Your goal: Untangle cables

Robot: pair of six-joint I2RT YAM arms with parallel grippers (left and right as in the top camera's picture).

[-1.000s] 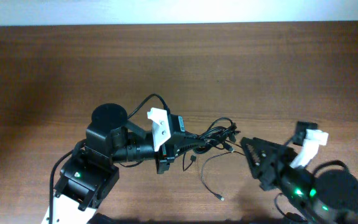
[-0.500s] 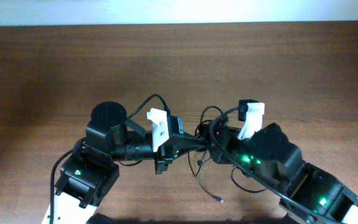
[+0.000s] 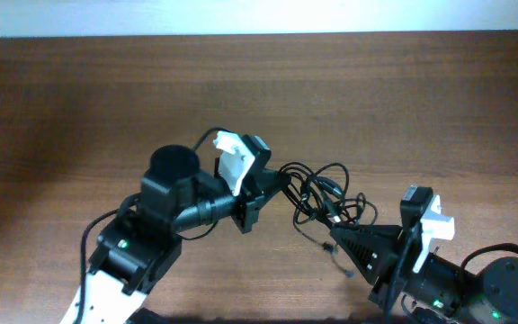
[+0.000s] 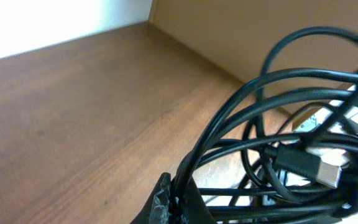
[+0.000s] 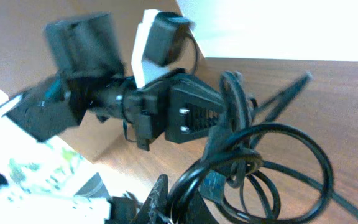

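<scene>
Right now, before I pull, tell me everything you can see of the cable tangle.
The cable tangle is several thin, glossy black cords looped over one another in a loose knot between the two arms, over the wooden table. A black plug with a silver metal tip shows in the left wrist view. The left gripper pinches the tangle's left side, and the right gripper appears to hold its lower right edge.

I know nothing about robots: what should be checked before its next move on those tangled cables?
1. Grip of left gripper on cables: ok, pinched.
2. Grip of right gripper on a strand: ok, it seems.
3. Cables separated: not ok, loops cross between the grippers.
4. The plug free: not ok, it sits inside the loops.
5. Bundle lifted off the table: ok, held in the air.
</scene>
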